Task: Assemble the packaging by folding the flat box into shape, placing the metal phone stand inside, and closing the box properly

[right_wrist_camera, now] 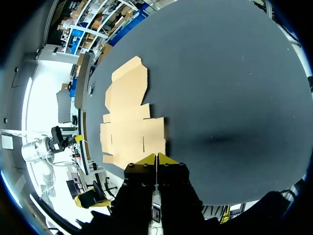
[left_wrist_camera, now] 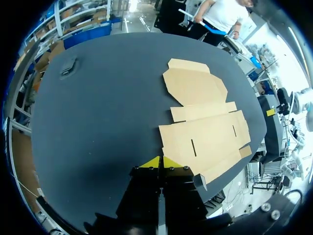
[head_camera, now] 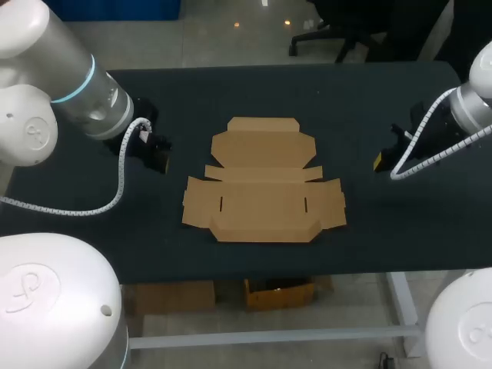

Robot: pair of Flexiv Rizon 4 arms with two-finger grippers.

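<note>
Trouble could start on the left: the left jaws are pressed tip to tip with nothing held, hanging over the bare black desk (head_camera: 154, 231). The flat brown cardboard box blank (head_camera: 265, 192) lies near, ahead of them and off to one side, unfolded, with every panel flush on the desk. Shut like that, they cannot pinch a flap. A push at the near edge would likely slide the whole sheet rather than lift it, since nothing pins it down. Well ahead of these jaws, on the side away from the blank, sits a small dark object (left_wrist_camera: 68, 66). I cannot tell whether it is the metal phone stand, and no stand shows elsewhere, so the placing step could stall. On the blank itself, the thin side tabs could crease wrongly or tear if a panel is bent off its score line. On the right, the right jaws are likewise closed together and empty, with the blank near, ahead and to one side. If both arms come in on the middle at once, they could knock together over it
</note>
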